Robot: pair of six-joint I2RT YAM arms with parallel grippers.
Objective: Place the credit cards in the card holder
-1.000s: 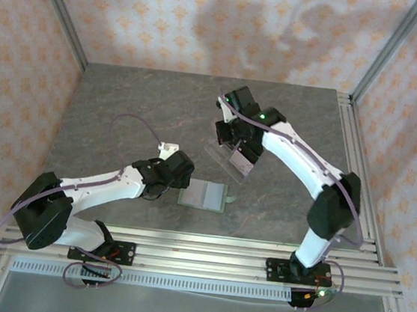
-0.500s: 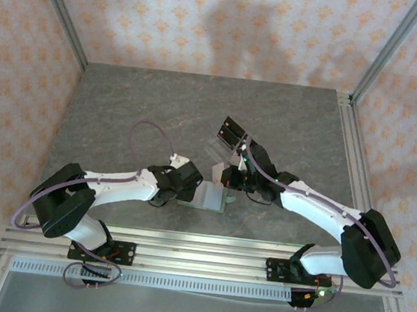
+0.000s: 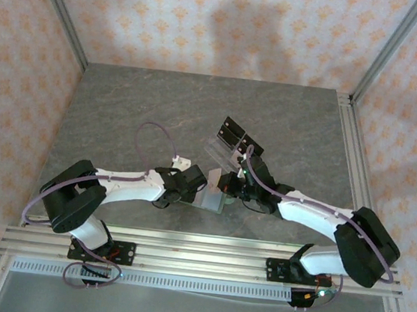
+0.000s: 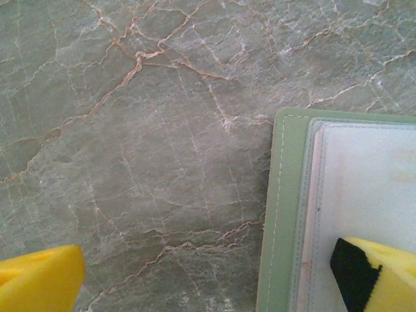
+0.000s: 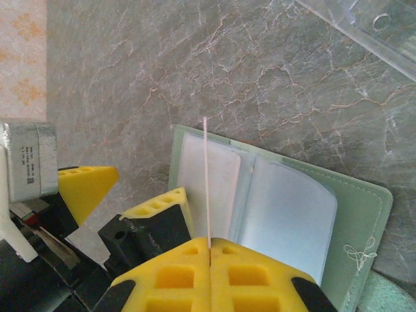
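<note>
The card holder (image 5: 364,214) lies open on the table, sage green with pale slotted pages (image 4: 364,188). My right gripper (image 5: 209,247) is shut on a pale pink credit card (image 5: 207,182), which I see edge-on, standing upright over the holder's left page. My left gripper (image 4: 208,279) is open at the holder's left edge. One yellow finger (image 4: 380,276) is over the inner page and the other finger (image 4: 39,283) is over bare table. From above, both grippers meet at the holder (image 3: 211,200). Black credit cards (image 3: 233,134) sit in the stand.
The clear acrylic tiered stand (image 3: 225,152) is just behind the holder, and its edge (image 5: 364,32) crosses the top right of the right wrist view. Aluminium rails (image 3: 197,256) run along the near table edge. The grey marble table (image 3: 138,110) stretches left and back.
My right arm has come down from the stand to the holder, bringing the pink card. My left gripper has come down at the holder's left edge and stayed open.
</note>
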